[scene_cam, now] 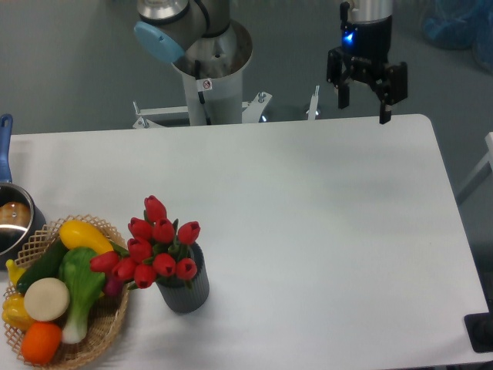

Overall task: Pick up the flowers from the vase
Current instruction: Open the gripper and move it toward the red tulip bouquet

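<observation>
A bunch of red tulips, the flowers (156,248), stands in the vase (185,287), a small dark grey ribbed cylinder near the table's front left. Their stems are hidden inside the vase. My gripper (363,113) hangs open above the table's far right edge, well away from the flowers, with nothing between its fingers.
A wicker basket (108,327) of colourful vegetables sits just left of the vase, touching the tulips. A steel pot (15,220) with a blue handle stands at the left edge. The arm's base (208,69) rises behind the table's far side. The white table (323,254) stretches to the right.
</observation>
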